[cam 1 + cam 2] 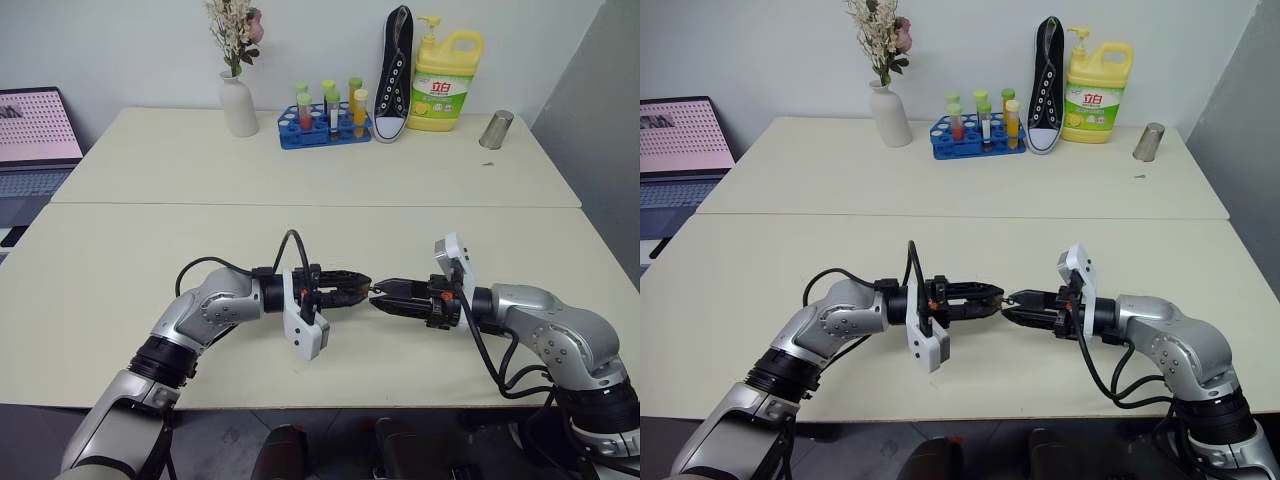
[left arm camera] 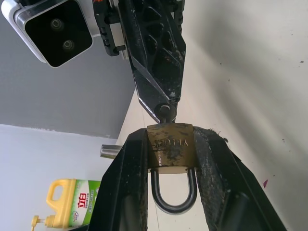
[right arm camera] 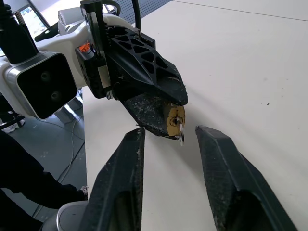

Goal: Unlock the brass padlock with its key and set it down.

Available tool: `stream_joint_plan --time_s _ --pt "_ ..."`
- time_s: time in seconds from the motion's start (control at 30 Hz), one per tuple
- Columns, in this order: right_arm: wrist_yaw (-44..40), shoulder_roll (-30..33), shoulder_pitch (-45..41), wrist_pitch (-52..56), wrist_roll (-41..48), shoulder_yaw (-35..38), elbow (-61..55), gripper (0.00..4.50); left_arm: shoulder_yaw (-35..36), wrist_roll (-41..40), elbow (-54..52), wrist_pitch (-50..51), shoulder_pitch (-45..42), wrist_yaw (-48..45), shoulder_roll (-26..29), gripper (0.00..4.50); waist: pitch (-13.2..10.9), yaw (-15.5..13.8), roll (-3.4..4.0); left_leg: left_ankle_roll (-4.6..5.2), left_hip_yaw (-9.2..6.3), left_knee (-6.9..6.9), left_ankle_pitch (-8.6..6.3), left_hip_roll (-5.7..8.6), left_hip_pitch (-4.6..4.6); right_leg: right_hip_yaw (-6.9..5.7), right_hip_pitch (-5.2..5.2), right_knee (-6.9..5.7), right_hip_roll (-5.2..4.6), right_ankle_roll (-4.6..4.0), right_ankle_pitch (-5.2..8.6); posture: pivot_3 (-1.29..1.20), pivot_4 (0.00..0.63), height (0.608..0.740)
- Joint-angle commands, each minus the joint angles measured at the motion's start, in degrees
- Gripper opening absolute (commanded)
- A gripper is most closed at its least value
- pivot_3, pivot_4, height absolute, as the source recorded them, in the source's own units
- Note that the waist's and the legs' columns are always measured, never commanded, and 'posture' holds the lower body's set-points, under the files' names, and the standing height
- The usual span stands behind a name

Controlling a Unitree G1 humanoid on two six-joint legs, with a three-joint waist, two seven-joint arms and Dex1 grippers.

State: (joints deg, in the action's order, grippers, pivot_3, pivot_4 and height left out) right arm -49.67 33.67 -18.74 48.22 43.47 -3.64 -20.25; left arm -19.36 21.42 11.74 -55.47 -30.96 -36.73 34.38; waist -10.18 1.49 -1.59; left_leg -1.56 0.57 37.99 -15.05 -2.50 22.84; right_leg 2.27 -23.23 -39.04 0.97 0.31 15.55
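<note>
My left gripper (image 1: 358, 285) is shut on the brass padlock (image 2: 171, 147), squeezing the body between its two fingers (image 2: 125, 183). The silvery shackle (image 2: 173, 199) looks closed and points back toward the wrist. A small silver key (image 3: 180, 131) sticks out of the lock's bottom face (image 3: 172, 120). My right gripper (image 3: 171, 131) faces the left one tip to tip above the near table. It is open, its fingers standing either side of the key without touching it.
On the far table stand a white vase of flowers (image 1: 238, 103), a blue rack of tubes (image 1: 325, 125), a black sneaker (image 1: 395, 75), a yellow detergent bottle (image 1: 445, 85) and a metal cup (image 1: 495, 130). A laptop (image 1: 35, 140) sits at the left.
</note>
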Motion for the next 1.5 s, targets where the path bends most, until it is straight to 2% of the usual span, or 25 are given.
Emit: stream_joint_plan --time_s 0.03,0.2,0.3,0.4,0.83,1.0,1.13,1.3,1.5 --pt "-0.6 -0.1 -0.4 0.1 1.3 0.6 -1.7 1.57 0.3 -0.7 -1.3 -0.1 0.0 1.1 0.4 0.98 0.0 0.0 0.0 0.0 0.0 0.0 0.0 0.0 0.0 0.0 0.0 0.0 0.0 0.0 0.0 0.0 0.15 0.74" --pt "-0.1 -0.8 -0.8 0.5 1.6 1.2 -0.9 1.57 0.3 -0.7 -1.6 0.0 0.2 1.2 0.4 0.98 0.0 0.0 0.0 0.0 -0.01 0.0 0.0 0.0 0.0 0.0 0.0 0.0 0.0 0.0 0.0 0.0 0.15 0.74" --pt "0.0 -1.0 -1.0 0.8 1.8 1.4 -0.7 0.98 0.3 -0.6 -1.9 0.1 0.5 1.2 0.4 0.98 0.0 0.0 0.0 0.0 0.0 0.0 0.0 0.0 0.0 0.01 0.0 0.0 0.0 0.0 0.0 0.0 0.15 0.74" --pt "0.4 -1.4 -1.2 0.9 2.0 1.5 -0.5 0.0 0.2 -0.5 -2.1 0.2 0.7 1.2 0.3 0.98 0.0 0.0 0.0 0.0 -0.01 0.0 0.0 0.0 0.0 -0.01 0.0 0.0 -0.01 0.0 0.0 0.0 0.15 0.74" --pt "0.3 -0.9 -2.9 4.1 3.5 1.9 0.4 0.0 0.4 0.0 -2.1 0.1 0.8 1.8 0.2 0.98 0.0 0.0 0.0 0.0 0.0 0.0 0.0 0.0 0.0 0.01 0.0 -0.01 -0.01 0.0 0.0 0.0 0.15 0.74" --pt "1.5 -0.5 -6.4 11.4 7.0 3.2 2.9 0.0 0.5 1.6 -2.0 -1.1 0.7 3.2 0.4 0.98 0.0 0.0 0.0 0.0 -0.01 0.01 0.0 -0.01 0.0 -0.01 0.0 -0.01 -0.02 -0.01 0.0 0.0 0.15 0.74" --pt "3.8 -0.9 -11.3 23.0 13.3 5.5 7.6 0.0 0.5 3.1 -1.6 -2.7 0.6 4.8 0.7 0.98 0.0 0.0 0.01 0.0 0.02 0.01 0.0 -0.02 0.0 0.02 -0.01 -0.03 -0.04 -0.02 -0.01 0.0 0.15 0.74" --pt "6.9 -2.4 -15.7 32.4 17.3 7.7 12.3 0.0 0.1 3.9 -1.2 -3.4 0.5 5.8 1.1 0.98 0.0 0.0 0.01 0.0 0.0 -0.01 0.0 -0.03 0.01 0.0 -0.02 -0.03 -0.05 -0.02 -0.01 0.0 0.15 0.74" --pt "9.6 -4.3 -18.3 37.5 18.4 9.7 15.5 0.0 -0.2 4.7 -1.0 -4.0 0.5 6.8 1.4 0.98 0.0 0.0 0.01 0.0 0.0 -0.01 0.0 -0.03 0.04 -0.01 -0.03 -0.03 -0.06 -0.02 -0.01 0.0 0.15 0.74"
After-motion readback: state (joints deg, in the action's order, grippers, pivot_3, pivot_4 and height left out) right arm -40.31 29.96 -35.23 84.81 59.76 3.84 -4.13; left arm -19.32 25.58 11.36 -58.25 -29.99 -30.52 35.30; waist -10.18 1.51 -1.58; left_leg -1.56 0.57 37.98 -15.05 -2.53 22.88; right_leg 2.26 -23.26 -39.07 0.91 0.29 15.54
